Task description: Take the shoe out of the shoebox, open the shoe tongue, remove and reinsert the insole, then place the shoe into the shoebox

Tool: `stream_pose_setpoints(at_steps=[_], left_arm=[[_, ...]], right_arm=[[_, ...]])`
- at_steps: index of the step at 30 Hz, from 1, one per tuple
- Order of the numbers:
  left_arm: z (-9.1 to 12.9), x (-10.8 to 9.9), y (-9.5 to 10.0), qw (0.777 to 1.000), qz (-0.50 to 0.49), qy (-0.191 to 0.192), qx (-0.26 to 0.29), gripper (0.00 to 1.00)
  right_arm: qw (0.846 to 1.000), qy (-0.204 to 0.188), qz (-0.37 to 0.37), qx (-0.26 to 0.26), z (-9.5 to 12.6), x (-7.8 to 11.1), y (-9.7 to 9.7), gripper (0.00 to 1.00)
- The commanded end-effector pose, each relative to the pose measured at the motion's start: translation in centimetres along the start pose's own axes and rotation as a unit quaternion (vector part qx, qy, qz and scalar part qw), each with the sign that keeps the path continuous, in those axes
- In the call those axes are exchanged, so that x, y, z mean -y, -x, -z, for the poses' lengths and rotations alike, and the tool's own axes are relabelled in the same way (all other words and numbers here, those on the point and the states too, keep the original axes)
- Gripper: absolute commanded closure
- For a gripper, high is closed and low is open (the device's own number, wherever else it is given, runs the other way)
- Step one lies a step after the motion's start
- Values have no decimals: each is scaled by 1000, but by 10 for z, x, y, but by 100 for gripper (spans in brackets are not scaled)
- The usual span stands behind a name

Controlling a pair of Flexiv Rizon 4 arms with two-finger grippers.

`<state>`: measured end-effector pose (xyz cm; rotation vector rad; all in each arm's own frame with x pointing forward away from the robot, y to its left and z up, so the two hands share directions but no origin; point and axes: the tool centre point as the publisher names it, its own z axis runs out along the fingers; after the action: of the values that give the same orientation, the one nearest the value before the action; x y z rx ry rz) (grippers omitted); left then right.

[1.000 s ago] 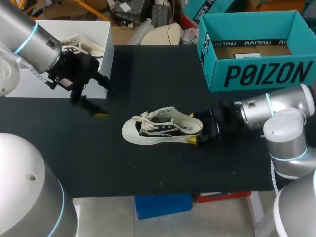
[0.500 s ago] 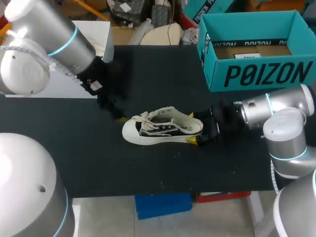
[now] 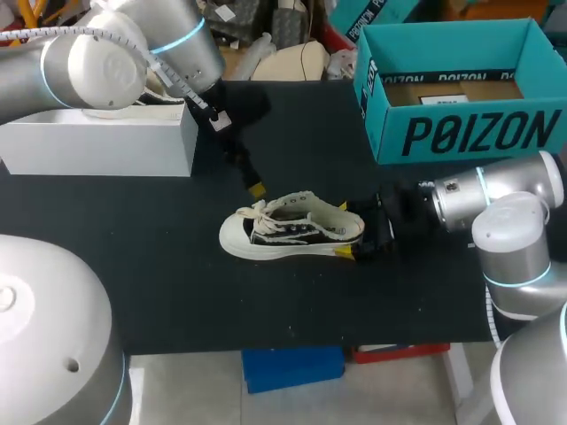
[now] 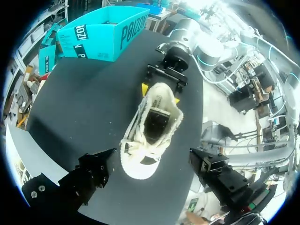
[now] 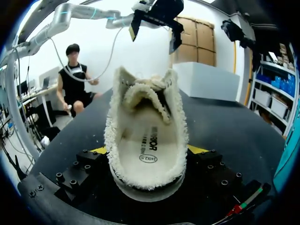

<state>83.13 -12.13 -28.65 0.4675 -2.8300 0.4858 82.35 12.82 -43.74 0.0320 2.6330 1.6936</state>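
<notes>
A white-and-black canvas shoe lies upright on the black table, toe to the left. My right gripper is shut on its heel, one yellow tip on each side. In the right wrist view the heel of the shoe sits between the fingers, the white insole showing inside. My left gripper hangs open just above and behind the laces. In the left wrist view the shoe lies below and between its spread fingers. The open teal shoebox stands at the back right.
A white box stands at the back left with another pale shoe partly hidden behind my left arm. The teal shoebox stands beyond my right gripper in the left wrist view.
My left arm has swung from beside the white box to the right and now hovers over the shoe's laces. The right gripper and the shoe have not moved.
</notes>
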Motion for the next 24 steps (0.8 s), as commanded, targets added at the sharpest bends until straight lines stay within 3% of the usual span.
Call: stream_pose_setpoints(at_steps=[1, 5, 8, 10, 16, 24], left_arm=[[1, 5, 2, 996, 55, 54, 42, 0], [8, 16, -1, 962, 181, 126, 158, 0], [8, 22, -4, 929, 267, 171, 190, 0], [6, 24, -6, 909, 327, 189, 179, 0], [-8, 22, -16, 830, 462, 212, 230, 0], [-10, 24, -19, 829, 462, 214, 230, 0]], right_arm=[[1000, -1, 0, 1, -4, 4, 1, 100], [1000, -1, 0, 1, -4, 4, 1, 100], [1000, -1, 0, 1, -4, 4, 1, 100], [1000, -1, 0, 1, -4, 4, 1, 100], [1000, -1, 0, 1, -4, 4, 1, 100], [1000, -1, 0, 1, -4, 4, 1, 100]])
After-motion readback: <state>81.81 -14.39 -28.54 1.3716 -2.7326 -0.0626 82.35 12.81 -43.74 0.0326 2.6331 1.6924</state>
